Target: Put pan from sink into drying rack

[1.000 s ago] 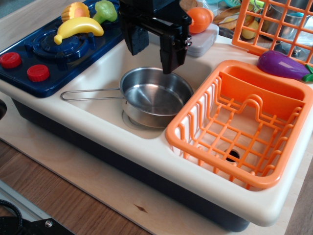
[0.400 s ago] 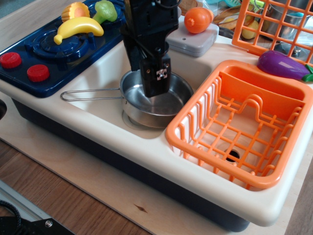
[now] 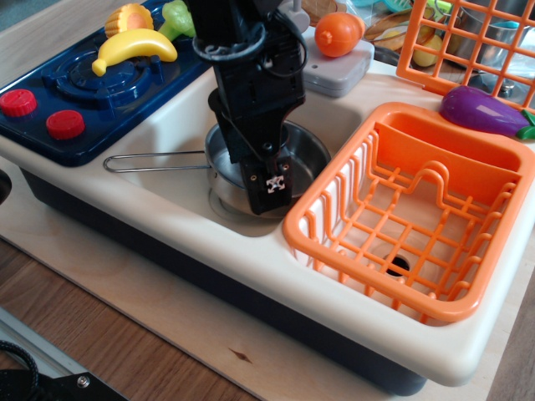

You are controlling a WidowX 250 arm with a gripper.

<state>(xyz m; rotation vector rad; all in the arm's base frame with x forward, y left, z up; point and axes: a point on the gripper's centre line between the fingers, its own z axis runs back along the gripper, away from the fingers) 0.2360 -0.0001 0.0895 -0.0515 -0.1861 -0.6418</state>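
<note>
The shiny steel pan (image 3: pixel 306 151) sits in the cream-white sink (image 3: pixel 171 125), its thin wire handle (image 3: pixel 155 161) pointing left. My black gripper (image 3: pixel 253 167) is lowered into the pan from above and covers its middle and near rim. One finger (image 3: pixel 269 185) with a small tag reaches down over the near rim, and the other stands further back inside the bowl. The jaws look spread apart, with the rim between them. The orange drying rack (image 3: pixel 418 209) stands just right of the pan and holds nothing.
A blue toy stove (image 3: pixel 92 92) with red knobs (image 3: pixel 64 124) lies left, with a banana (image 3: pixel 134 46) and other toy food on it. A grey box (image 3: pixel 338 71) with an orange fruit (image 3: pixel 338 33) stands behind. An eggplant (image 3: pixel 485 111) and a flat orange grid panel (image 3: pixel 468 46) are at the back right.
The gripper has come down and toward the front, from above the pan's far rim into the bowl and over its near rim. The pan has not moved.
</note>
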